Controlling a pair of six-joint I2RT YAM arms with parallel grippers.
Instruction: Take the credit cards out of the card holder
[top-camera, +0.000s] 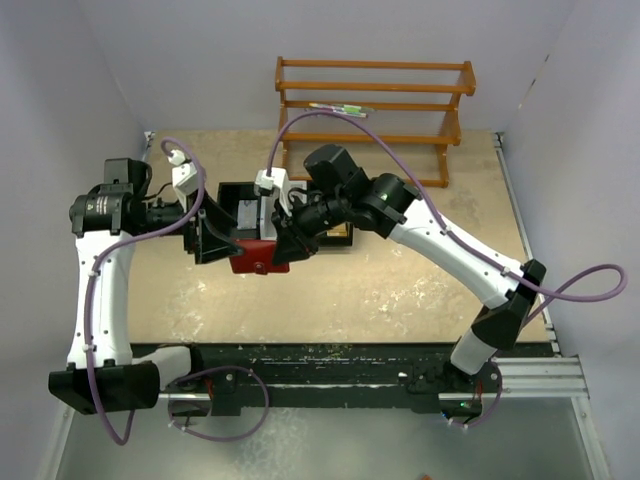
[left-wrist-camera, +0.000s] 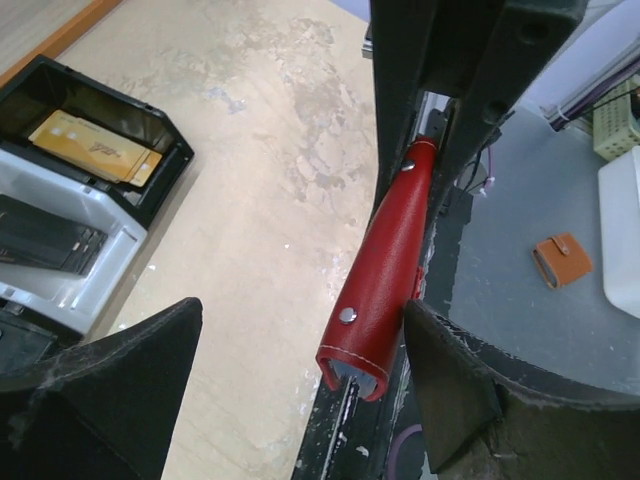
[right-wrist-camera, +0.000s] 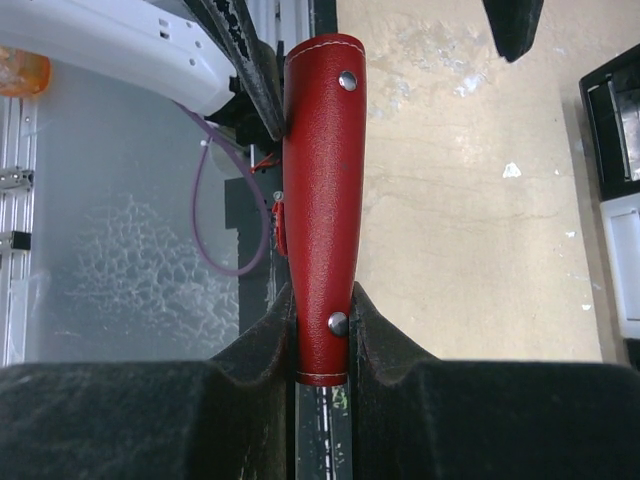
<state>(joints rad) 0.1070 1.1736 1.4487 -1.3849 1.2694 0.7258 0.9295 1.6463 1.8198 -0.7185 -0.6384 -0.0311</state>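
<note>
With the right fingers (right-wrist-camera: 430, 400) clamping one end of the small red leather-like wallet (right-wrist-camera: 322, 180) aloft near the black-and-white tray (left-wrist-camera: 70, 195), the wide-open left fingers (left-wrist-camera: 110, 400) should centre on its free end before closing.

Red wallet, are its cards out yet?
Not yet. Done: the wallet looks lifted, and the right gripper has its jaws clamped on one end. In hand: the left gripper, jaws wide, straddles the other end. Left: open the folded wallet and pull out every card; none shows outside.

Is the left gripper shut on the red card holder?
No, the left gripper stands wide open; the right gripper clamps the card holder.
</note>
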